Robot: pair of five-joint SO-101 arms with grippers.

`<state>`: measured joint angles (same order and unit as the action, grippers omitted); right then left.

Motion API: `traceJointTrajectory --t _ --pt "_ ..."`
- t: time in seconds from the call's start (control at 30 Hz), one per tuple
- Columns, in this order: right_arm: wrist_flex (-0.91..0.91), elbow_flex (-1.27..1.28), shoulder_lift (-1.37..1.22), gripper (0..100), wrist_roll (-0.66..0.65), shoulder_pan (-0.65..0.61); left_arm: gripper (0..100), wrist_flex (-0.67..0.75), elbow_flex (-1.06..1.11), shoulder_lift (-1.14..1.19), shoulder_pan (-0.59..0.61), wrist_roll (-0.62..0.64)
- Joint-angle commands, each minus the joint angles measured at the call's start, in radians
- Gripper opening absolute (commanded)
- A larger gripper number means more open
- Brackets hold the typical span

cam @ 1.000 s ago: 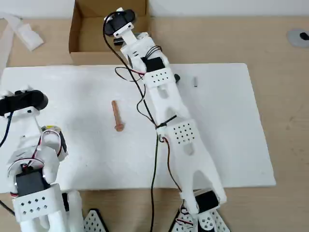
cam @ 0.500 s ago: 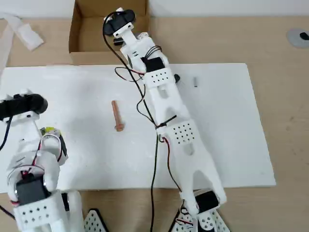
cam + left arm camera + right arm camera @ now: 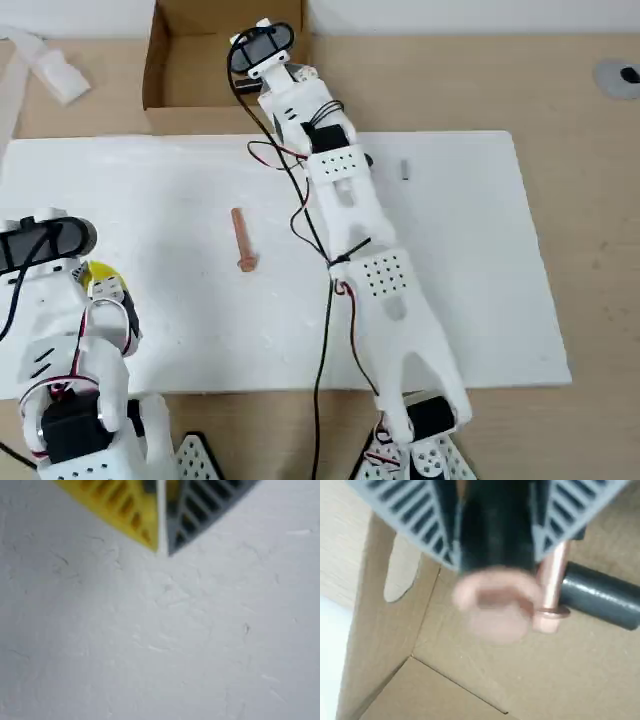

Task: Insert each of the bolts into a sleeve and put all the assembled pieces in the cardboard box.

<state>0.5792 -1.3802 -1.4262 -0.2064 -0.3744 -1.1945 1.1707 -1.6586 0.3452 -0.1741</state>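
Observation:
My right gripper [image 3: 495, 555] is shut on a black sleeve with a copper bolt [image 3: 492, 605] in it, held above the inside of the cardboard box [image 3: 455, 700]. Another bolt-in-sleeve piece [image 3: 597, 600] lies on the box floor beside it. In the high view the right arm stretches up the table to the cardboard box [image 3: 158, 70] at the back. A loose copper bolt [image 3: 242, 240] lies on the white foam sheet [image 3: 150, 190]. A small dark sleeve [image 3: 405, 169] lies right of the arm. My left gripper [image 3: 162, 547], yellow and grey fingers together, hovers over bare foam at the front left [image 3: 100, 280].
A second dark piece [image 3: 367, 160] sits on the foam, half hidden by the right arm. White scrap [image 3: 55, 65] lies on the wooden table at the back left. A grey disc [image 3: 618, 77] sits at the far right edge.
The right arm's wrist has shifted slightly right over the box. The left arm has drawn back toward the front edge of the table.

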Motion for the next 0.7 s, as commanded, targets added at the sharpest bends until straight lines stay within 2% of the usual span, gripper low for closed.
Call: traceJointTrajectory --t 0.0,0.37,0.5,0.57,0.67 --pt "-0.002 0.019 -0.03 16.9 -0.012 0.027 1 0.0 -0.006 -0.008 0.009 0.0" --pt "-0.029 0.01 -0.056 16.8 -0.008 0.03 1 0.009 0.002 -0.015 0.008 0.003" --pt "0.115 -0.028 0.018 17.0 -0.002 0.028 1 0.068 0.038 -0.015 0.012 0.005" --pt "0.196 -0.087 0.061 17.0 0.048 0.028 1 0.074 0.04 -0.008 0.009 0.0" --pt "0.331 -0.18 0.114 16.8 0.046 0.025 5 0.061 0.038 -0.007 0.006 0.0"
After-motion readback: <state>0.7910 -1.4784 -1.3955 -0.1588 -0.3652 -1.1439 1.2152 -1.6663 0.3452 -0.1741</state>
